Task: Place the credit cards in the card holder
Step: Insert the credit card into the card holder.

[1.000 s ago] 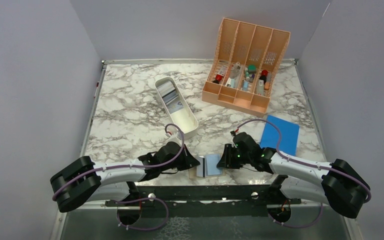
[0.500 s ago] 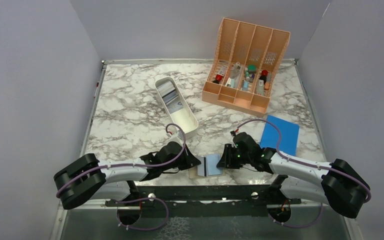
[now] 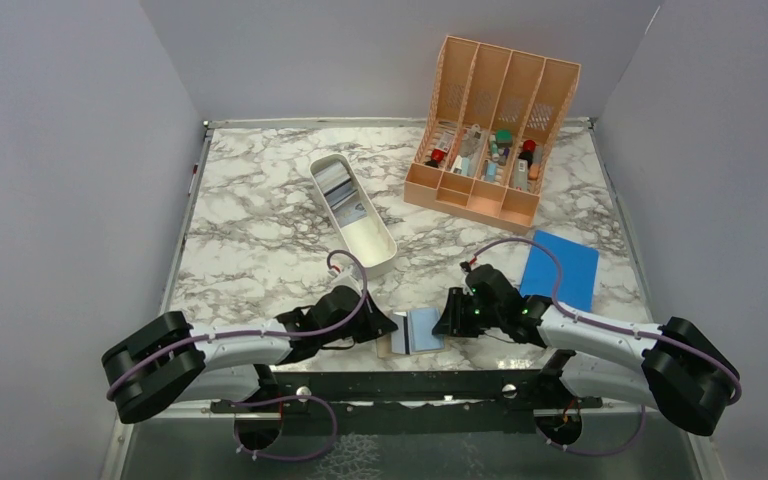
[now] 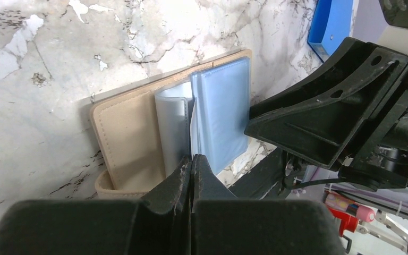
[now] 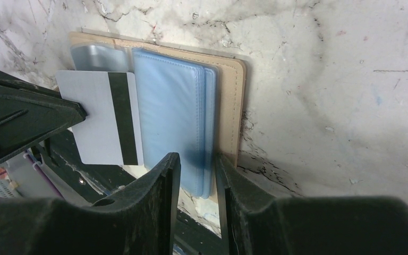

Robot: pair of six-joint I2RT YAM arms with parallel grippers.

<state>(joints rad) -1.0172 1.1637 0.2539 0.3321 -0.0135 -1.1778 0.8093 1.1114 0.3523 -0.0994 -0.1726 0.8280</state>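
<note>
Marble-patterned in white and grey, the bench (image 3: 260, 230) is closed in by plain panels on three sides. The card holder (image 3: 415, 332) lies open right at its near edge, beside the black rail (image 3: 410, 385), hemmed in between the two tools. Wide bare marble spreads to the left and behind. The bright-blue rectangle (image 3: 560, 268) lies near the right arm, the white oblong tray (image 3: 380, 255) stands just behind the left tool, and the peach slotted organizer (image 3: 490, 120) is well back. The holder is tan outside with stitched borders, with a silvery pocket by the fold and a stack of blue-grey pocket leaves on its right half. The left tool (image 4: 193, 162) has its jaws together, clamped on a silver credit card (image 5: 103, 119) with a black stripe. It holds the card by the edge away from the stripe, over the silvery pocket. The right tool (image 5: 197, 159) has its jaws partly apart, one finger over the blue leaves and the other by the tan border, with nothing clamped between them. Whether its tips press down cannot be told. From the left wrist the card shows only as a thin pale sliver. Other cards (image 3: 340, 188) lie in the tray's far end, too small to read. In the right wrist view, part of the holder's edge is hidden behind that tool's fingers.
</note>
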